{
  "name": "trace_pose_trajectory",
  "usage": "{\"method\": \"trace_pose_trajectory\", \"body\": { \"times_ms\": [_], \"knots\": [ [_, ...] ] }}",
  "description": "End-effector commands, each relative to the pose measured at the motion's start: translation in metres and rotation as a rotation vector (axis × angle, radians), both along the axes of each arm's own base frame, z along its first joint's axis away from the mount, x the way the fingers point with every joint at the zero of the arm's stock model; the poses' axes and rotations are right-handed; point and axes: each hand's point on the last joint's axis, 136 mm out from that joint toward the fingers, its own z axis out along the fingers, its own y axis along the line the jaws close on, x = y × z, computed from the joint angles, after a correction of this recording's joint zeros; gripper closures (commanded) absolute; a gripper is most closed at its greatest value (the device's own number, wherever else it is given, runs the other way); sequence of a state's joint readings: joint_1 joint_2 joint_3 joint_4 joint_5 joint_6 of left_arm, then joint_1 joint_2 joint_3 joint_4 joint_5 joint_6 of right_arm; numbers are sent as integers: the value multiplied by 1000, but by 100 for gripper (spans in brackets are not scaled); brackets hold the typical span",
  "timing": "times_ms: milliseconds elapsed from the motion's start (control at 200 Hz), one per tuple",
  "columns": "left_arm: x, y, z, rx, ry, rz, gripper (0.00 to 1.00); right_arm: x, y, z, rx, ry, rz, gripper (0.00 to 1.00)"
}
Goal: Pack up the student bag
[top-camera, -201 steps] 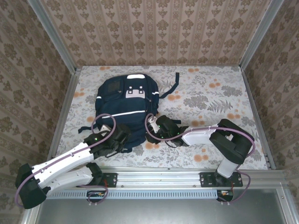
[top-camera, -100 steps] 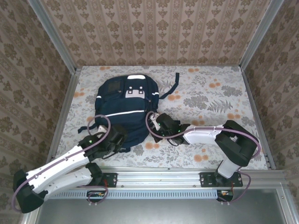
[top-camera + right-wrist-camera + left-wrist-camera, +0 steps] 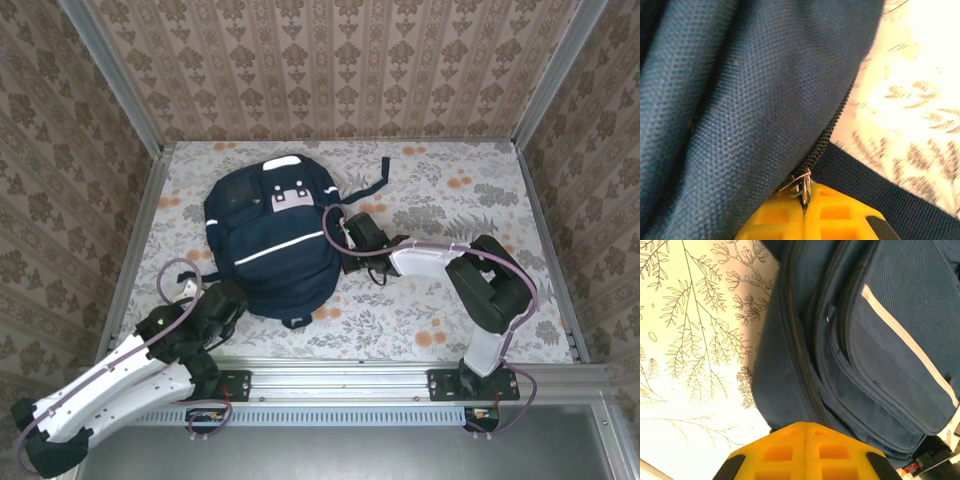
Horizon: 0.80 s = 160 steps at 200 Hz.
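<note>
The student bag (image 3: 270, 240) is a navy backpack with a white stripe, lying flat on the floral table. My right gripper (image 3: 345, 240) is at the bag's right edge. In the right wrist view its yellow jaws (image 3: 804, 200) are shut on the metal zipper pull (image 3: 803, 183), with the zipper line (image 3: 837, 117) running away up and to the right beside a dark strap (image 3: 875, 192). My left gripper (image 3: 222, 303) sits just off the bag's near-left corner. Its yellow jaws (image 3: 806, 427) are pressed together with nothing between them, and the bag's side seam (image 3: 800, 350) lies just beyond the tips.
A dark shoulder strap (image 3: 378, 180) trails from the bag's far right onto the tablecloth (image 3: 450, 210). Aluminium frame posts and patterned walls (image 3: 140, 230) close in the table on three sides. A metal rail (image 3: 400, 372) runs along the near edge.
The right gripper shut on the zipper pull and moved away from me along the bag's right side. The bag turned and shifted slightly. The left arm pulled back toward the near-left, off the bag.
</note>
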State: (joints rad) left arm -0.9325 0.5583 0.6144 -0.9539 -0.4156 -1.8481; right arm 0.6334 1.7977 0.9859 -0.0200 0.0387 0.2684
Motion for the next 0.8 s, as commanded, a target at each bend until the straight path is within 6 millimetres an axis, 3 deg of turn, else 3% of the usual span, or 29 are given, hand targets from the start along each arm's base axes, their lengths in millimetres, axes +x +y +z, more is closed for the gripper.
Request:
{"method": "trace_pose_trajectory", "body": {
  "times_ms": [0, 65, 115, 190, 355, 500, 670, 795],
  "knots": [
    [1, 0, -8, 27, -4, -50, 100, 12, 8, 14, 30, -22, -17, 100],
    [8, -15, -9, -29, -25, -70, 100, 8, 16, 19, 54, -32, -1, 100],
    [13, -30, -11, -84, -33, -84, 86, 5, 19, 20, 51, -31, 5, 100],
    [23, -54, -8, -161, -54, -117, 83, 0, 18, 15, 37, -22, 9, 100],
    [37, -100, 8, -215, -10, -200, 52, -6, 16, 14, 44, -24, 16, 100],
    [43, -144, 9, -276, 31, -217, 45, -12, 24, 19, 72, -35, 50, 100],
    [38, -170, 10, -272, 70, -182, 27, -26, 48, 27, 100, -50, 119, 100],
    [37, -181, 12, -270, 80, -157, 24, -35, 61, 30, 106, -66, 152, 100]
  ]
}}
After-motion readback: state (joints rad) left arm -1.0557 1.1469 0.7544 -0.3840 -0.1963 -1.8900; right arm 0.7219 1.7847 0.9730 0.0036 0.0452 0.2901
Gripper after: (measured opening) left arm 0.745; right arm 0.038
